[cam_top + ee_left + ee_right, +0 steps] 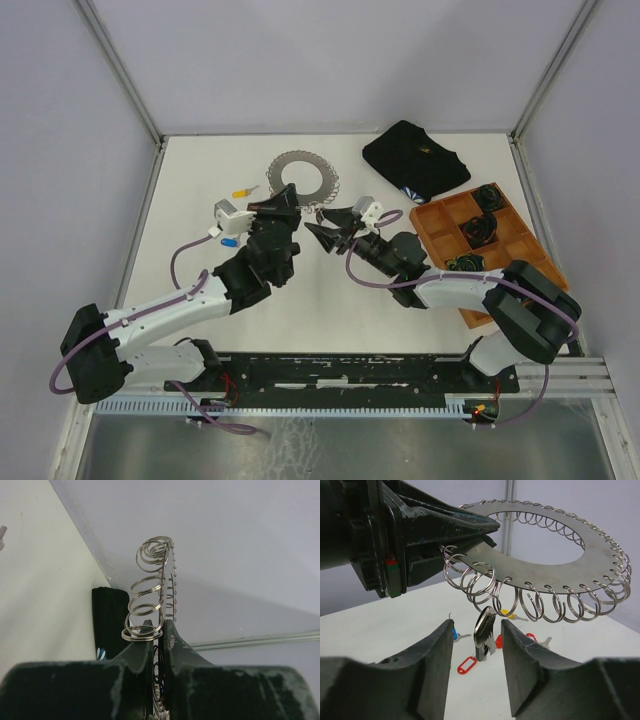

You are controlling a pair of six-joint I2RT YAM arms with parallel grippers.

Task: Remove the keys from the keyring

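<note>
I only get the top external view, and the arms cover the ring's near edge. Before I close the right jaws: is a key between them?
Observer: Yes. The right wrist view shows a silver key hanging from a split ring on the keyring. The right gripper has its jaws open on either side of it.
Operator: Is the ring held?
Observer: The left wrist view shows the left gripper shut on the ring's edge.
Operator: Are any keys off?
Observer: A blue-headed key and a red-headed key lie loose on the table.
</note>
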